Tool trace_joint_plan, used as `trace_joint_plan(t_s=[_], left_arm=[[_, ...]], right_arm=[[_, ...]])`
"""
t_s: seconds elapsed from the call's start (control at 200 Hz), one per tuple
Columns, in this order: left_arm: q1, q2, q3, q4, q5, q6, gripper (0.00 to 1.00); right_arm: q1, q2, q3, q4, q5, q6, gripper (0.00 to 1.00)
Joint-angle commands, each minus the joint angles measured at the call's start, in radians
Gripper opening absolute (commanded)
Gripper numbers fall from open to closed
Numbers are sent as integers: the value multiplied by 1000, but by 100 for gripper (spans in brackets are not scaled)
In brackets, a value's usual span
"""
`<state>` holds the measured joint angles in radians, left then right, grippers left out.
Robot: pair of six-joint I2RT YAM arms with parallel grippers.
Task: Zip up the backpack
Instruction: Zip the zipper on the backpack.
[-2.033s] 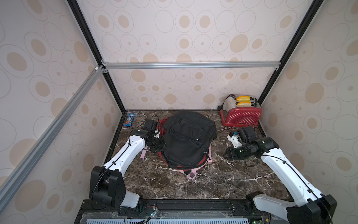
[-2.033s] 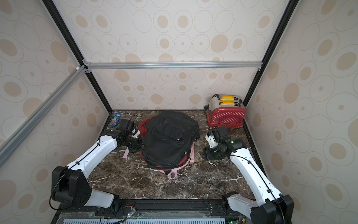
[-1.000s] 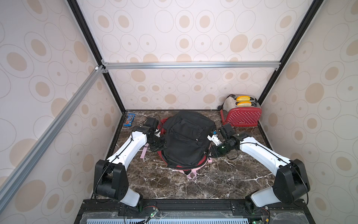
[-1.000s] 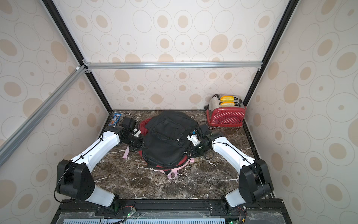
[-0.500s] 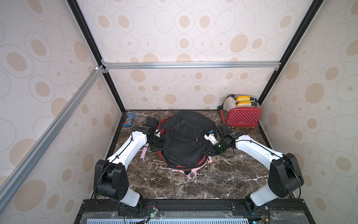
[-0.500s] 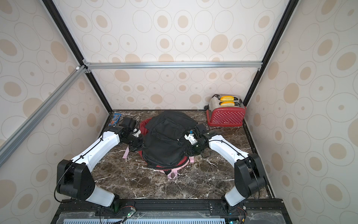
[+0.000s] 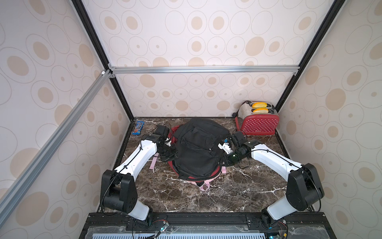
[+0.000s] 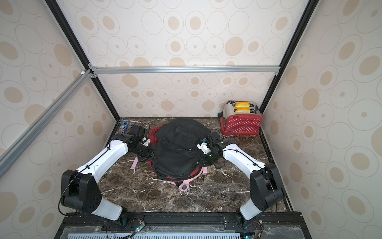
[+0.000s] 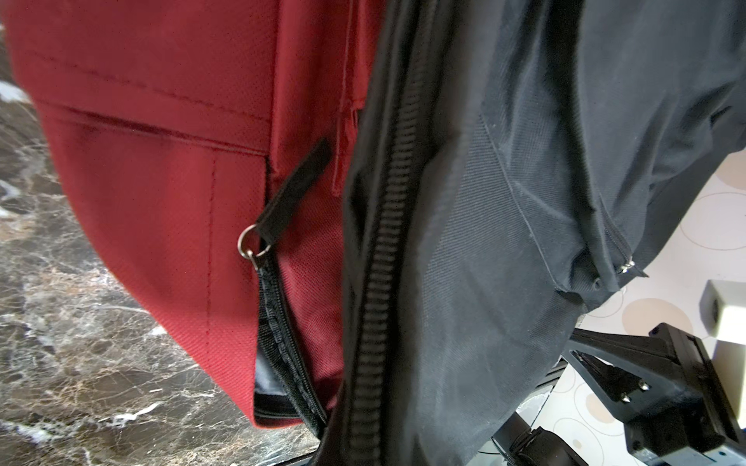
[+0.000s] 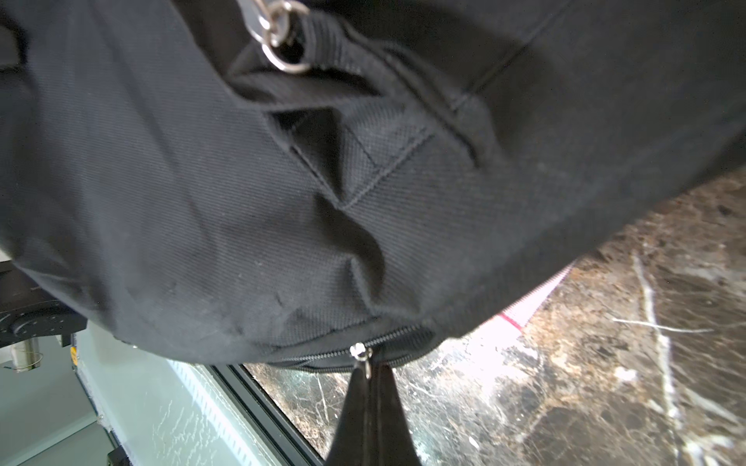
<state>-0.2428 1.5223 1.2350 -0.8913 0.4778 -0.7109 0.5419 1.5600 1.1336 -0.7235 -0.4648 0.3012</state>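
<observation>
White links [image 7: 139, 161] join black joint housings [image 7: 117, 192], with thin black cables [image 7: 132, 157] and tapered black jaws.

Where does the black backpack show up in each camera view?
Both top views: backpack centred on the marble table.
Left wrist: its black fabric fills half, beside red fabric.
Right wrist: black fabric fills most; right gripper shut on its zipper pull.
Shared landmark: the marble table.

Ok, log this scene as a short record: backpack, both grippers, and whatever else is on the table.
backpack: black and red, lying mid table
left gripper: shut, at the backpack's side; grip hidden
right gripper: shut on zipper pull, opposite side
others: toaster and candy packet, at the back corners
</observation>
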Motion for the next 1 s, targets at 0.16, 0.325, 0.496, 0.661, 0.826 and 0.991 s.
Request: trace_joint_plan(t_s=[0.16, 0.325, 0.496, 0.661, 0.826, 0.991], left_arm=[[5, 1, 60, -16, -23, -12, 0], [4, 2, 75, -22, -33, -16, 0], [5, -1, 69, -12, -33, -27, 0], [5, -6, 60, -4, -33, -32, 0], [5, -18, 33, 18, -34, -50, 0], [5, -26, 9, 45, -20, -61, 0]], right_arm=[[46, -10, 66, -178, 197, -65, 0], [82, -17, 82, -220, 243, -77, 0], [142, -10, 116, -265, 286, -84, 0], [187, 0, 159, -296, 298, -78, 0], [229, 29, 220, -346, 321, -76, 0], [259, 50, 238, -372, 338, -74, 0]])
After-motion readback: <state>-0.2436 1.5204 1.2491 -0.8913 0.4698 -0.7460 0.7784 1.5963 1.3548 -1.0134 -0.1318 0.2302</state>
